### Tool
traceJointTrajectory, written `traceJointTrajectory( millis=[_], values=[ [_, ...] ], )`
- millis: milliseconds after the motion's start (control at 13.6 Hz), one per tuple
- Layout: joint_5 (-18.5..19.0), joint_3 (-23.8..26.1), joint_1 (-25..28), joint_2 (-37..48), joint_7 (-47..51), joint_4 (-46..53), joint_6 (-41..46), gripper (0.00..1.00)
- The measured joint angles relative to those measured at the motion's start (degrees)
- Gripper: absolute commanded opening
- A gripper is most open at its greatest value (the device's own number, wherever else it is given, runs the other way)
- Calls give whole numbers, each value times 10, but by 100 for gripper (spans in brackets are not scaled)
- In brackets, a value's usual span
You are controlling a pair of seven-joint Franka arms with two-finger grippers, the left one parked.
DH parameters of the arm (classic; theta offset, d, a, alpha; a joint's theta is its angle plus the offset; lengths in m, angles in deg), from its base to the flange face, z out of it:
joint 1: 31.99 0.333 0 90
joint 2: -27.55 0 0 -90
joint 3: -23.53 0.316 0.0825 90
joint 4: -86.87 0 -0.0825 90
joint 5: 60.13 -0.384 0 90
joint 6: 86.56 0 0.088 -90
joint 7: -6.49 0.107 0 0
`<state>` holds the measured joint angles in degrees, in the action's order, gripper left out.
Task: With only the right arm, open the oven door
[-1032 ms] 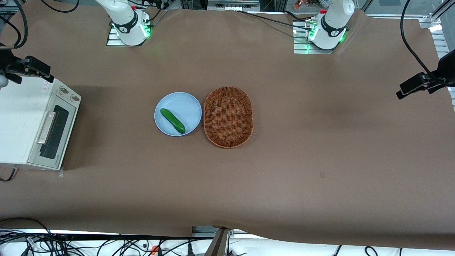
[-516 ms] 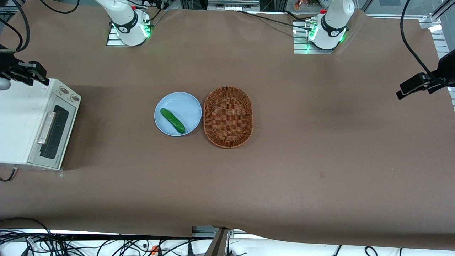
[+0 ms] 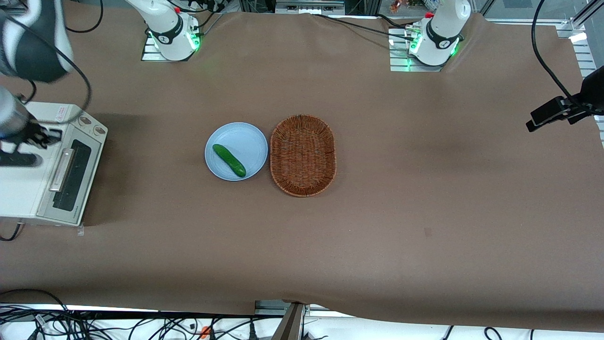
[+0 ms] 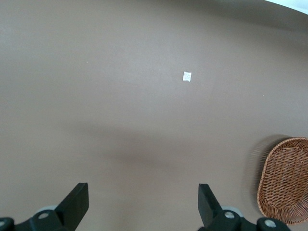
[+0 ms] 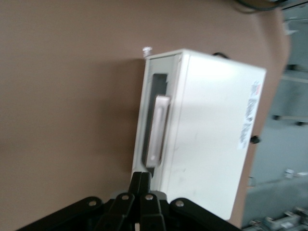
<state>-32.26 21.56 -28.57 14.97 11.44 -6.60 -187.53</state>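
The white toaster oven (image 3: 28, 165) stands at the working arm's end of the table. Its oven door (image 3: 71, 175), cream-framed with a dark window and a silver bar handle (image 3: 62, 169), is closed. The right arm (image 3: 33, 42) reaches over the oven, and its gripper (image 3: 35, 137) hovers above the oven's top, close to the handle's end nearest the knobs. In the right wrist view the gripper (image 5: 141, 180) has its two black fingers pressed together and holds nothing, with the door (image 5: 150, 98) and handle (image 5: 158, 130) just ahead of the tips.
Two beige knobs (image 3: 92, 125) sit on the strip beside the door. A blue plate (image 3: 247, 137) with a green cucumber (image 3: 229, 160) and a wicker basket (image 3: 303, 155) lie mid-table; the basket also shows in the left wrist view (image 4: 286, 180).
The right arm has swung nearer the front camera, from the oven's edge farthest from the camera to above its top near the handle. The oven door has not moved.
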Motion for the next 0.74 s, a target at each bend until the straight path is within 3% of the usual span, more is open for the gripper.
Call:
traceJointTrajectory(
  millis=[147,221,737],
  values=[
    [71,-1,5,-48,62,-1,-23,0],
    [87,-3,3,-67,85,-1,-28,0],
    [96,-41,-4,-97,137,-49,-75,0]
  ],
)
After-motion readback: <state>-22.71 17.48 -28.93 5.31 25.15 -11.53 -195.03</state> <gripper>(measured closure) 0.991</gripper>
